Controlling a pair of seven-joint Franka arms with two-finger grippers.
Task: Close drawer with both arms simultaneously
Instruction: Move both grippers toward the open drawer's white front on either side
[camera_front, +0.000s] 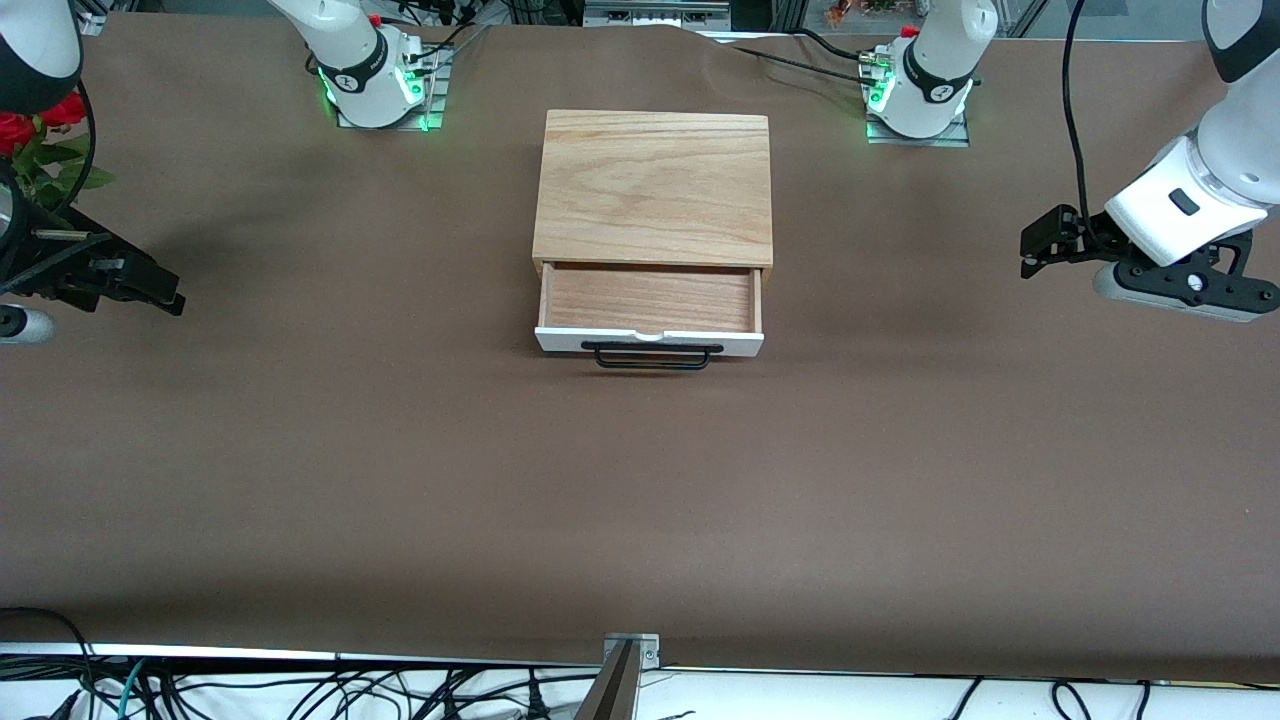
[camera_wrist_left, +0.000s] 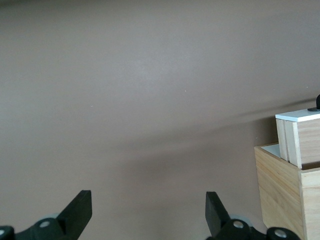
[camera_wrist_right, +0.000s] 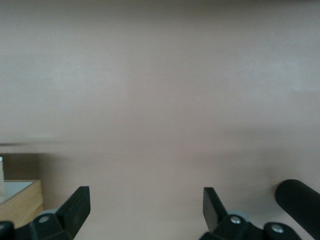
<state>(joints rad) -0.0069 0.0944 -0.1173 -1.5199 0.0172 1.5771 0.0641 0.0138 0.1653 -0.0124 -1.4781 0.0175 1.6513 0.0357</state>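
From my station I see both grippers with fingers spread wide and nothing between them. The left gripper (camera_front: 1040, 245) hangs over bare table toward the left arm's end, well apart from the casing (camera_front: 655, 188), and in its wrist view its two black fingertips (camera_wrist_left: 80, 206) stand far apart with only the brown table (camera_wrist_left: 150, 90) between them, touching nothing. The right gripper (camera_front: 150, 288) hangs over the table toward the right arm's end, also well apart from the casing, and its wrist view shows the same: fingertips (camera_wrist_right: 77, 202) splayed, holding nothing, no contact with anything. The drawer (camera_front: 650, 310) sits pulled out of the light-wood casing, on the side of the casing nearer the front camera, roughly midway between the two arms' ends of the table. Its white front panel (camera_front: 648, 343) faces the front camera, with the thin black bar handle (camera_front: 652, 355) lying along that panel. The drawer's long axis runs across the table from one arm's end toward the other, parallel to the casing's front edge, and its wood floor is exposed. The left wrist view catches a corner of the casing (camera_wrist_left: 285, 185) with the drawer's side (camera_wrist_left: 300, 140) sticking out past it; the right wrist view shows only a sliver of the casing (camera_wrist_right: 20, 200) at the frame's edge.
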